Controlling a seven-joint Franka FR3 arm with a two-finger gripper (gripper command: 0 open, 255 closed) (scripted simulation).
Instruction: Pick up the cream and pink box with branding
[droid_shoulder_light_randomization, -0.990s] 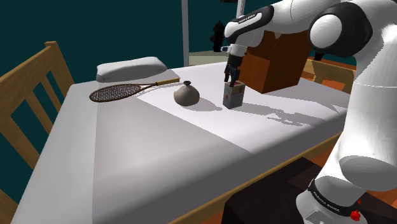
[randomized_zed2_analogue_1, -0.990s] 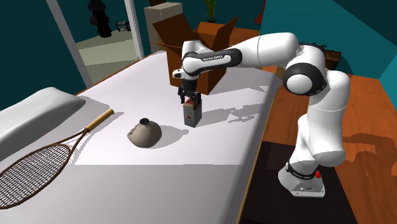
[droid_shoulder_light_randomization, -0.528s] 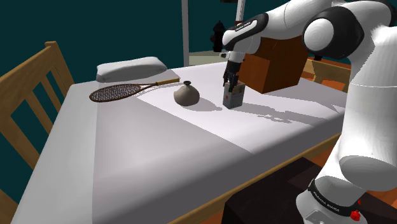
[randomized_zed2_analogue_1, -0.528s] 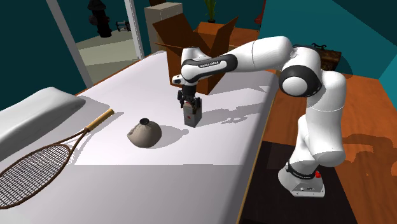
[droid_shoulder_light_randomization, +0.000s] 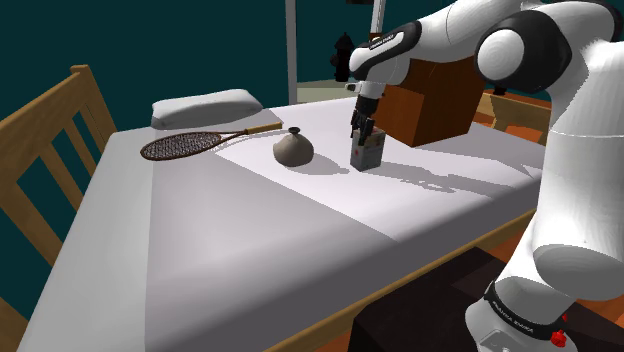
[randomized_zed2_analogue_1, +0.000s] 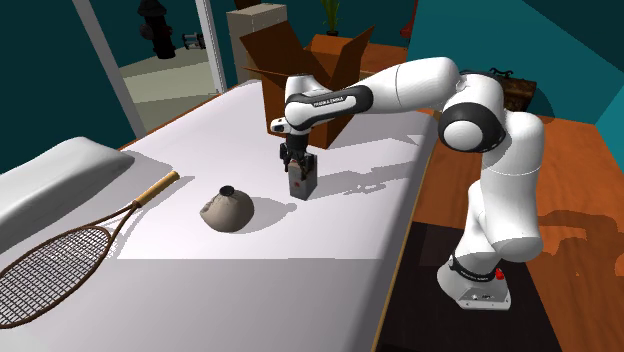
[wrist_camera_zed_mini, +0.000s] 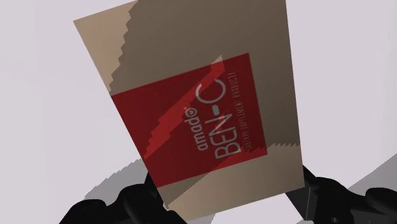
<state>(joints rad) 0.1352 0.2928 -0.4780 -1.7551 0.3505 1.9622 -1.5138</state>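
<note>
Box (wrist_camera_zed_mini: 203, 114) stood on the bed (droid_shoulder_light_randomization: 250, 250) with the gripper's (droid_shoulder_light_randomization: 362, 132) fingers (wrist_camera_zed_mini: 130, 205) clasping its top, yet so shallow a hold might let it slip or tip when lifted.

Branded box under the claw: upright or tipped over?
Upright. The tan-and-red box stands on end on the white bed, taller than wide in both exterior views, with the claw at its top.
</note>
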